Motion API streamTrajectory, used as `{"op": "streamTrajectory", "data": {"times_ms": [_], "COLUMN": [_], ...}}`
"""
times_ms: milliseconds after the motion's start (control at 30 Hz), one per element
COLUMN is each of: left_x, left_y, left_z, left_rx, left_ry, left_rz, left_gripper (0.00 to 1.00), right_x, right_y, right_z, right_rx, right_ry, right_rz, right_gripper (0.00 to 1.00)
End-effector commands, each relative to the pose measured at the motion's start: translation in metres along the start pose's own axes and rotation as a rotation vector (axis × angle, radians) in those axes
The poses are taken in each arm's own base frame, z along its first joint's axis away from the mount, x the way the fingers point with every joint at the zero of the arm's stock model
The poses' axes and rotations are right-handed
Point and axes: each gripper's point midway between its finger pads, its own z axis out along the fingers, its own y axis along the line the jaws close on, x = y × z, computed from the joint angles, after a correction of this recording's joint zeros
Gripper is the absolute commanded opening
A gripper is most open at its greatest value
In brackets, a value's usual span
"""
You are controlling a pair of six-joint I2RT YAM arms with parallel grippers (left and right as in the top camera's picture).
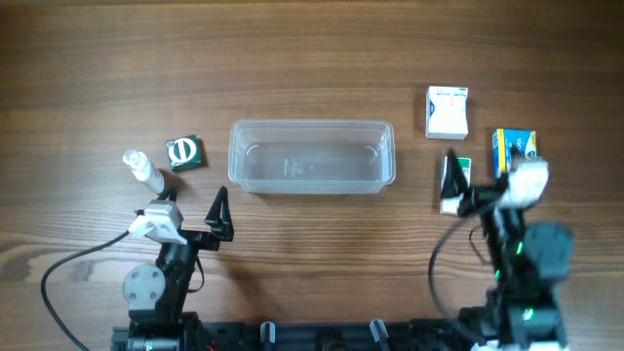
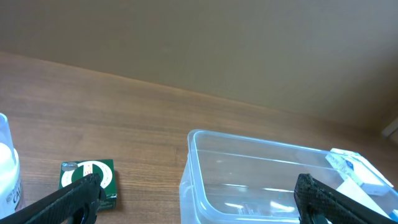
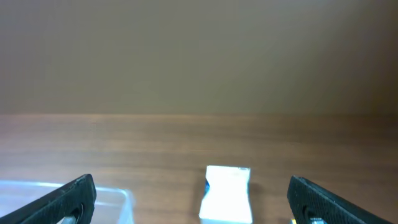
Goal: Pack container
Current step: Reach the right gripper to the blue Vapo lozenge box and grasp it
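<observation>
The clear plastic container (image 1: 312,156) lies lengthwise in the middle of the table, and nothing shows inside it. My left gripper (image 1: 195,207) is open and empty, just in front of the container's left end. In the left wrist view the container (image 2: 273,180) sits between and beyond the open fingers (image 2: 199,205). My right gripper (image 1: 487,175) is open and empty to the right of the container. In the right wrist view its fingers (image 3: 193,202) frame a white box (image 3: 227,194), with the container's corner (image 3: 106,202) at the lower left.
A green box with a white ring (image 1: 183,153) and a small white bottle (image 1: 143,171) lie left of the container. The white box (image 1: 447,112), a yellow and blue box (image 1: 514,148) and a green and white box (image 1: 453,187) lie to its right.
</observation>
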Motion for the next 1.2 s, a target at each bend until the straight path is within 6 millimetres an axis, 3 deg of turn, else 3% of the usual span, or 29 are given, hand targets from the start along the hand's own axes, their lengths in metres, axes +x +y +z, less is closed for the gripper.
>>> {"op": "streamTrajectory", "data": {"times_ms": [0, 100, 200, 333, 600, 900, 1167], "left_x": [0.002, 0.002, 0.002, 0.002, 0.002, 0.002, 0.002], "left_y": [0.000, 0.000, 0.000, 0.000, 0.000, 0.000, 0.000], "left_z": [0.000, 0.000, 0.000, 0.000, 0.000, 0.000, 0.000], "left_rx": [0.003, 0.002, 0.002, 0.002, 0.002, 0.002, 0.002], "left_ry": [0.003, 0.003, 0.003, 0.003, 0.003, 0.003, 0.003], "left_rz": [0.016, 0.016, 0.016, 0.016, 0.016, 0.016, 0.016], "left_gripper": [1.00, 1.00, 1.00, 1.00, 1.00, 1.00, 1.00], "right_x": [-0.041, -0.059, -0.061, -0.028, 0.053, 0.093, 0.134], "right_y": [0.016, 0.015, 0.013, 0.011, -0.019, -0.083, -0.139], "right_z": [0.042, 0.075, 0.101, 0.119, 0.101, 0.080, 0.072], "right_rx": [-0.100, -0.105, -0.105, -0.101, 0.014, 0.171, 0.360], "right_ry": [0.109, 0.220, 0.322, 0.515, 0.845, 0.997, 1.101], "right_rz": [0.042, 0.048, 0.013, 0.037, 0.071, 0.240, 0.264], "right_gripper": [1.00, 1.00, 1.00, 1.00, 1.00, 1.00, 1.00]}}
